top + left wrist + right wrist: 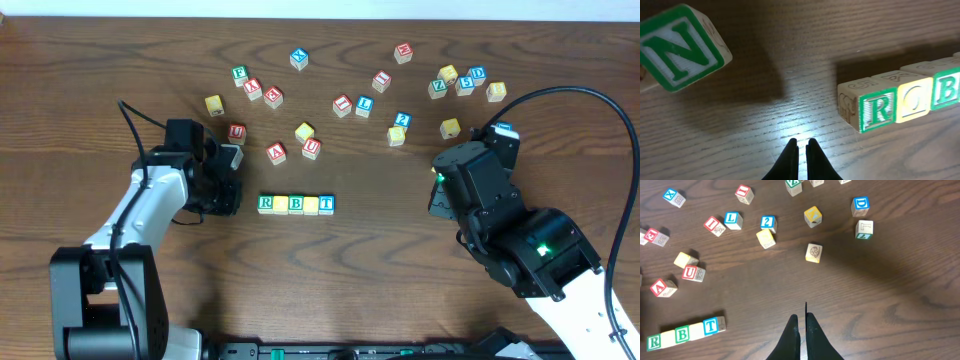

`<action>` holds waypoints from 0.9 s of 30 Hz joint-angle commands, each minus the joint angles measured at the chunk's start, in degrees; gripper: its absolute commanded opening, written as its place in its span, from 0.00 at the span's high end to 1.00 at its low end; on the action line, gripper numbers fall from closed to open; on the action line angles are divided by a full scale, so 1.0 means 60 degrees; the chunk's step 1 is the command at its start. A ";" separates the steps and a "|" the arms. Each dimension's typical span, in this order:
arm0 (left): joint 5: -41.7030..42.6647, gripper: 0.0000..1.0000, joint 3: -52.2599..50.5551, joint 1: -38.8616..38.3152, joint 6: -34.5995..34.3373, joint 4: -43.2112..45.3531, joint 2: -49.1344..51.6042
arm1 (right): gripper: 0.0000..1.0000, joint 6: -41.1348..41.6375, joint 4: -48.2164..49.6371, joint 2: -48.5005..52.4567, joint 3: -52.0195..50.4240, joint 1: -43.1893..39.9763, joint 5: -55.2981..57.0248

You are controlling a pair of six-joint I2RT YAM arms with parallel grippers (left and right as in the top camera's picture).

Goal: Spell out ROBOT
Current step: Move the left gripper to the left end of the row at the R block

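A row of letter blocks lies on the wooden table: green R [265, 203], a yellow block [280, 204], green B [296, 204], a second yellow block [311, 205] and blue T [326, 203]. The left wrist view shows R [875, 110], a pale O on yellow [912, 102] and B [946, 90] touching side by side. My left gripper [226, 190] [800, 142] is shut and empty, just left of the row. My right gripper [441, 195] [802, 317] is shut and empty, well to the right of the row [682, 333].
A green N block [677, 47] lies close to my left gripper's left side. Many loose letter blocks are scattered across the back of the table, among them a red U [311, 148], a red A [277, 152], a blue X [299, 58] and a yellow block [450, 128].
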 commanded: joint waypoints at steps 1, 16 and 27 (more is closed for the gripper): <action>-0.0091 0.92 -0.0058 -0.0029 -0.0080 0.0229 0.0193 | 0.99 -0.0084 -0.0033 -0.0106 0.0189 -0.0051 0.0102; -0.0015 0.93 -0.0532 -0.0033 -0.0219 0.0805 0.0208 | 0.99 -0.0084 -0.0033 -0.0106 0.0186 -0.0051 0.0102; 0.0561 0.93 -0.0539 -0.0612 -0.0226 0.1086 0.0208 | 0.99 -0.0080 -0.0033 -0.0106 0.0189 -0.0051 0.0022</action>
